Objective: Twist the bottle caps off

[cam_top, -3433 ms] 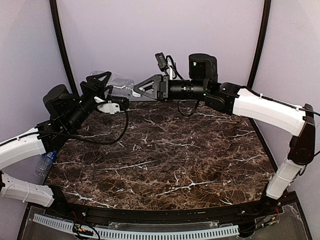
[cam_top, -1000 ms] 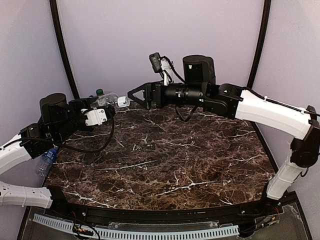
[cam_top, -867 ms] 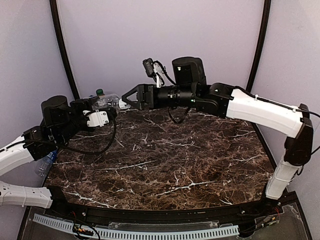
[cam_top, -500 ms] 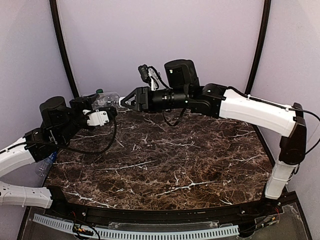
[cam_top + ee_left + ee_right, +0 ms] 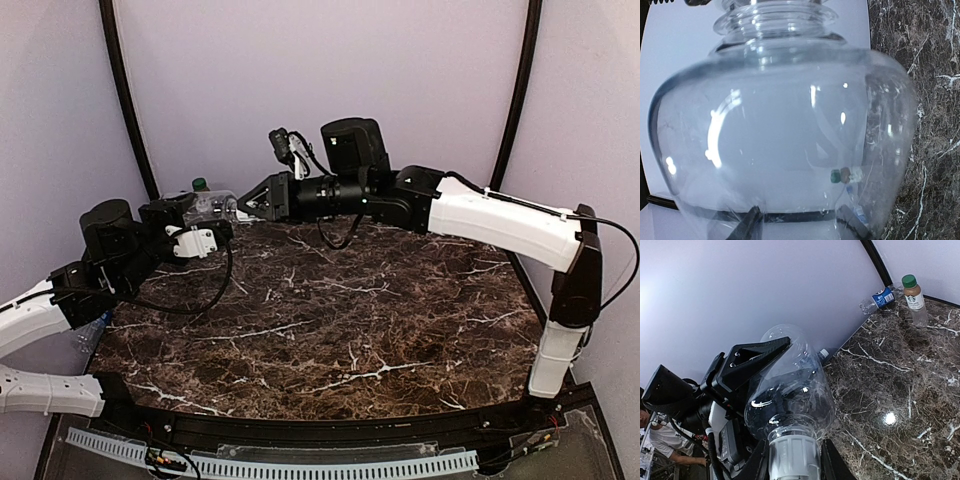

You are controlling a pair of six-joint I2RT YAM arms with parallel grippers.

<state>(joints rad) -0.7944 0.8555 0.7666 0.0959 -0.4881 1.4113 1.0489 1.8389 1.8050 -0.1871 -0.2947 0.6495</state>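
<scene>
Now the right pincer [image 5: 793,462], spread and short of the cap [image 5: 792,450] a second ago, has moved in and pinches it. The clear bottle [image 5: 785,125] hangs above the worktop [image 5: 350,310], the left pincer [image 5: 200,212] clamped round its body. Beyond the clear bottle stands a green-capped brown bottle [image 5: 914,299] with brown drink up top, and a blue-labelled bottle [image 5: 879,298] lies there too.

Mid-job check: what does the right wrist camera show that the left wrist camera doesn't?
Only right wrist: the white cap between the fingers of the right end effector, the left end effector gripping the clear bottle, a brown bottle standing and a blue-labelled bottle lying at the far edge. Only left wrist: nothing extra, just the bottle's wall close up. Both: the clear bottle and marble table.
</scene>
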